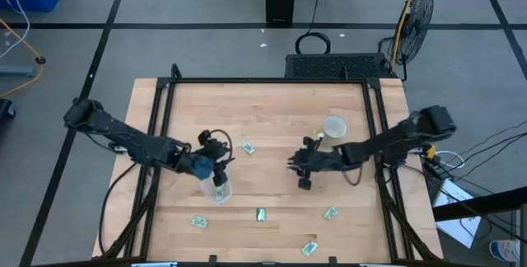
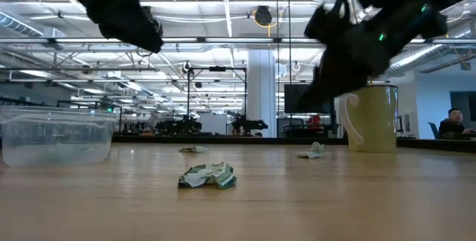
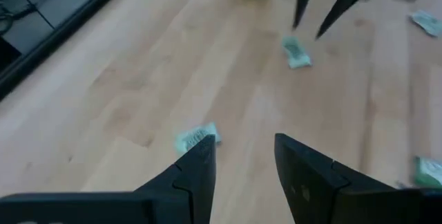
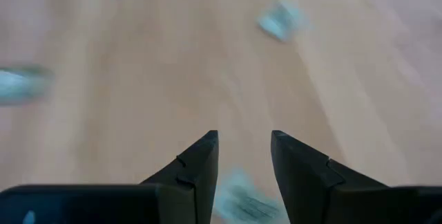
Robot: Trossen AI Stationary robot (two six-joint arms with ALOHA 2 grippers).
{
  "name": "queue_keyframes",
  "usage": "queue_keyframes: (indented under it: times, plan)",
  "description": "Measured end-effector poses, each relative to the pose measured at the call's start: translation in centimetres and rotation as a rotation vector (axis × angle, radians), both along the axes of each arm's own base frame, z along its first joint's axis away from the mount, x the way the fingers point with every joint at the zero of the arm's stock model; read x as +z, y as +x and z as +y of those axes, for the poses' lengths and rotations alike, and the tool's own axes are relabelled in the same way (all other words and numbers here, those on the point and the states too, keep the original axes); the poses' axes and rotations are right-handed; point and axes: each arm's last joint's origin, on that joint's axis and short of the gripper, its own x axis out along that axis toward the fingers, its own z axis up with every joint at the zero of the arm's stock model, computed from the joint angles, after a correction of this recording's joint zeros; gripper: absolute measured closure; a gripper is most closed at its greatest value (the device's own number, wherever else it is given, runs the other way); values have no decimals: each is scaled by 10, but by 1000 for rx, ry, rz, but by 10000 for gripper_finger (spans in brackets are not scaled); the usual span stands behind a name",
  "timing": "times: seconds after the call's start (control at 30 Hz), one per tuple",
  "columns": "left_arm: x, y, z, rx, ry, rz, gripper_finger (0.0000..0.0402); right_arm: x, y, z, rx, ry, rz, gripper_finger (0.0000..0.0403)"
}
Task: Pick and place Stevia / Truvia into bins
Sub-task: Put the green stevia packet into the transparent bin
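Observation:
Several small green-and-white Stevia packets lie flat on the wooden table, among them one (image 1: 249,147) between the arms, one (image 1: 261,214) and one (image 1: 330,213) nearer the front. The clear bin (image 1: 219,189) stands on the table just under my left gripper (image 1: 216,166); it shows at the left of the low view (image 2: 56,133). My left gripper (image 3: 245,151) is open and hangs above the table, a packet (image 3: 197,138) showing past one fingertip. My right gripper (image 1: 301,170) is open too (image 4: 245,141), raised above the table (image 2: 349,47), with a blurred packet (image 4: 242,200) below its fingers.
A pale mug (image 1: 333,127) stands behind my right gripper, toward the far edge, and shows at the right of the low view (image 2: 372,118). A crumpled packet (image 2: 208,175) lies near the front. Black frame rails (image 1: 156,119) run along the table's left and right sides.

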Motion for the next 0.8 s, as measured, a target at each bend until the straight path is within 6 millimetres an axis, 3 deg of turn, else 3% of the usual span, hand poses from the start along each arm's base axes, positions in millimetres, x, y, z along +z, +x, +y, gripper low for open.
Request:
queue_keyframes:
  times: [0.2, 0.8]
  plan:
    - [-1, 3, 12, 31, 16, 15, 250, -21, 5, -10, -136, 39, 135, 277]
    - [-1, 4, 11, 8, -6, 17, 250, -21, -6, -13, -202, 162, 231, 277]
